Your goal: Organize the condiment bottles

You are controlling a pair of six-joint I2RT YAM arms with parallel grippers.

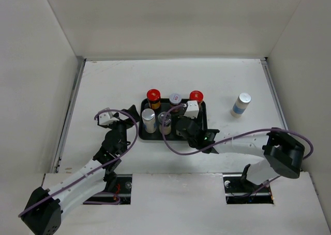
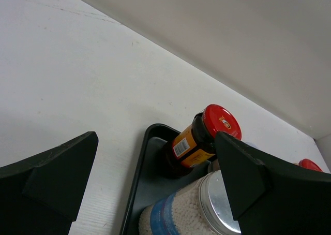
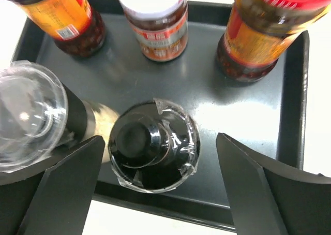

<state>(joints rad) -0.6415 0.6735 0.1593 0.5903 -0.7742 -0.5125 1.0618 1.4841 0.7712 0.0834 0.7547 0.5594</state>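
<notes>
The right gripper [image 3: 160, 142] hangs over the front row of the black tray [image 3: 207, 105]. Its fingers are spread wide, one on each side of the black-capped bottle [image 3: 152, 152], and touch nothing. That bottle stands upright inside the tray's near rim, with a film-wrapped cap. A clear-domed bottle [image 3: 31, 113] stands just beside it on the left. Behind them, in the tray's back row, are two red-capped amber bottles [image 3: 62, 17] [image 3: 264, 33] with the brown pale-lidded jar [image 3: 158, 23] between them.

This bottle looks settled, so the hand should probably rise straight up. A sideways move risks the left finger clipping the domed neighbour.

The one bottle outside is the white-capped blue-labelled bottle [image 1: 240, 104], upright on the table [image 1: 114, 85], well right of the tray. Grip it low on the body, and use the open right half of the tray's front row.

The left gripper [image 2: 155, 142] waits at the tray's left edge, fingers apart and empty, near the silver-lidded bottle [image 2: 207, 209].
</notes>
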